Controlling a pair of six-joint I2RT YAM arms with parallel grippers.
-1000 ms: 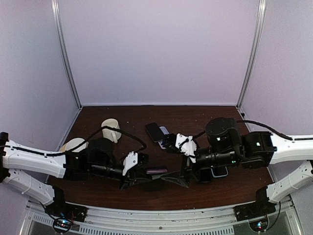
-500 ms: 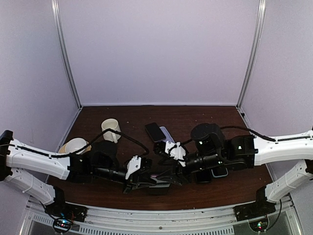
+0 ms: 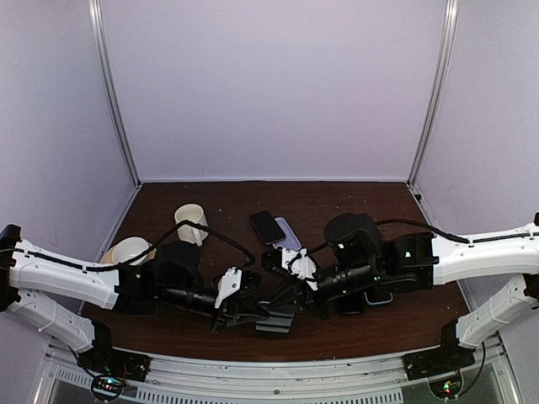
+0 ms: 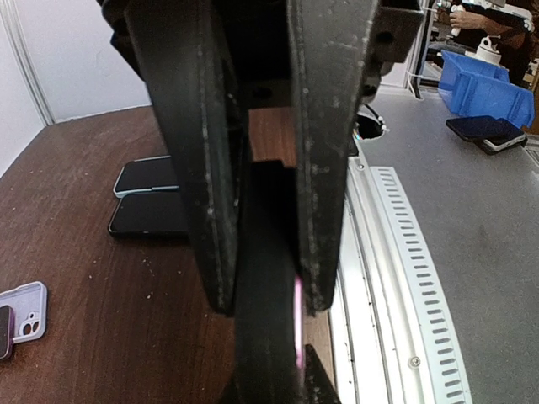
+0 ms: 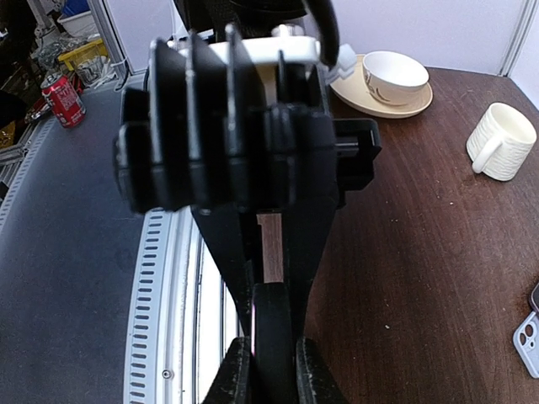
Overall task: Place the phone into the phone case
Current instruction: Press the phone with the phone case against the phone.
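Observation:
A black, phone-sized slab (image 3: 274, 319) with a thin pink edge hangs edge-on over the table's front edge. I cannot tell whether it is the phone, the phone case, or both together. My left gripper (image 3: 259, 313) is shut on it from the left; in the left wrist view both fingers press the slab (image 4: 268, 278). My right gripper (image 3: 285, 301) is shut on its other end, and its fingertips (image 5: 239, 374) pinch the slab (image 5: 274, 337). A black phone (image 3: 267, 225) and a lilac phone case (image 3: 287, 235) lie further back.
A cream mug (image 3: 190, 223) and a bowl on a saucer (image 3: 128, 250) stand at the left. Two dark phones (image 4: 150, 195) lie side by side under the right arm. The metal front rail (image 4: 396, 278) runs right beside the grippers. A red can (image 5: 64, 97) stands off the table.
My right gripper moved left to the slab and closed on its free end. The left gripper kept its hold and shifted slightly right.

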